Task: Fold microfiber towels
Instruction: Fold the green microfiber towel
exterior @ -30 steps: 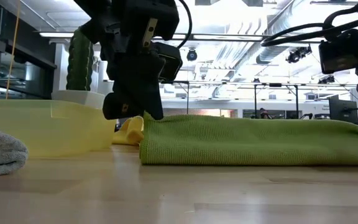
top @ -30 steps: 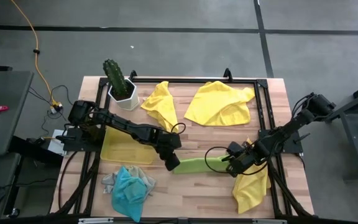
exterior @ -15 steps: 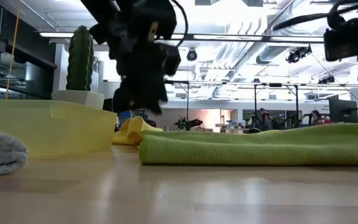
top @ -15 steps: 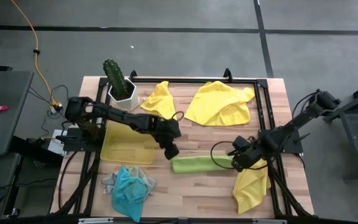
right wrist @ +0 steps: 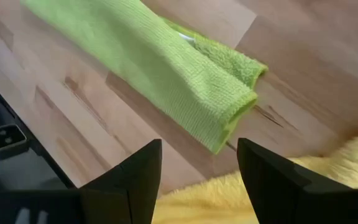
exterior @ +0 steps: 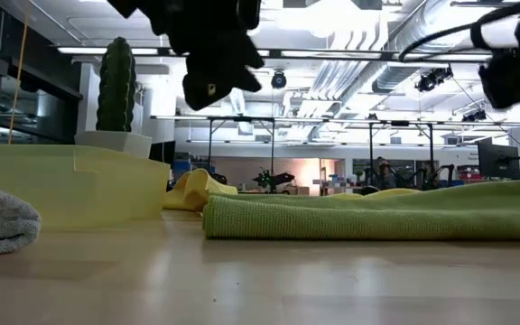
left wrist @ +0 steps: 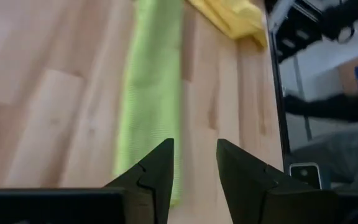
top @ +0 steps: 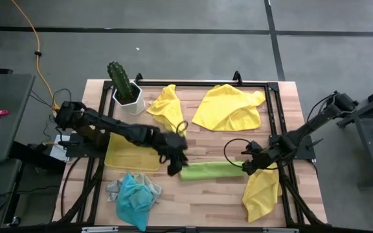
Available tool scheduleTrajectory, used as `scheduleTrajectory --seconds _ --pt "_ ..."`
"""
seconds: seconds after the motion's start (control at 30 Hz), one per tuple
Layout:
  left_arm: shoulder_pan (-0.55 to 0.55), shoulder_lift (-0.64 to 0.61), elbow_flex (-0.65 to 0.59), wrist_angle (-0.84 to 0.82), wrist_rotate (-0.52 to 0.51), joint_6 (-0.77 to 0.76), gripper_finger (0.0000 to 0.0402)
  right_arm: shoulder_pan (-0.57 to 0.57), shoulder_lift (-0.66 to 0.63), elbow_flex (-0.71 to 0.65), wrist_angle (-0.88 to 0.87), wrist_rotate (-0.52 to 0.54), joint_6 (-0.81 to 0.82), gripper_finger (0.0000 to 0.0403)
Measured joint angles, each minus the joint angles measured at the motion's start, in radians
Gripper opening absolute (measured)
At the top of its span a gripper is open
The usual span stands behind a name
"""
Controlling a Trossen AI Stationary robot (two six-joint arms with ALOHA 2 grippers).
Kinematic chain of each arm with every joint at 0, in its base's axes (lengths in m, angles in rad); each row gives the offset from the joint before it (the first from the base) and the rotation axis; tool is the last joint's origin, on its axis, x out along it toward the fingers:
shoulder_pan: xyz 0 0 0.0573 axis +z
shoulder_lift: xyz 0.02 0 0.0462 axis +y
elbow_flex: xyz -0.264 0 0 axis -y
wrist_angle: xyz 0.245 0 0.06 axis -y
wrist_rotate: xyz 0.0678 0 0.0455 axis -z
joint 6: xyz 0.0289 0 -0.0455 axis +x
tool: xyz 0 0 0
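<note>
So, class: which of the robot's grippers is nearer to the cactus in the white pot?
Left. The left gripper hangs over the green towel's near end, closer to the cactus; the right gripper is at the towel's far end.

The lime green towel [right wrist: 166,74] is nubby, matt cloth (looped pile) on a smooth wooden table [right wrist: 303,68].
</note>
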Motion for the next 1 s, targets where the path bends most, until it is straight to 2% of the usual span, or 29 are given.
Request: scheduleTrajectory --seconds 0.1,0.23,0.5,0.63,0.77,0.9,1.0 --pt "-0.059 0.027 -0.002 0.010 -0.041 -0.020 0.0113 0.000 0.009 -0.049 0.075 0.000 0.037 0.0201" --pt "-0.098 0.045 -0.002 0.017 -0.085 -0.065 0.0113 -0.001 0.040 -0.058 0.072 0.005 0.049 0.0201" --pt "-0.102 0.046 -0.002 0.009 -0.131 -0.077 0.0113 -0.001 0.182 -0.058 0.135 0.052 0.049 0.0201" --pt "-0.096 0.046 -0.002 0.007 -0.133 -0.077 0.0113 0.000 0.247 -0.058 0.210 0.106 0.084 0.0201" --pt "-0.092 0.046 -0.002 0.005 -0.136 -0.075 0.0113 0.000 0.291 -0.052 0.215 0.118 0.131 0.0195" --pt "-0.085 0.046 -0.002 -0.004 -0.138 -0.075 0.0113 0.001 0.288 -0.054 0.188 0.128 0.142 0.0147" --pt "-0.075 0.041 -0.002 -0.014 -0.139 -0.074 0.0113 0.001 0.260 -0.057 0.156 0.127 0.128 0.0069"
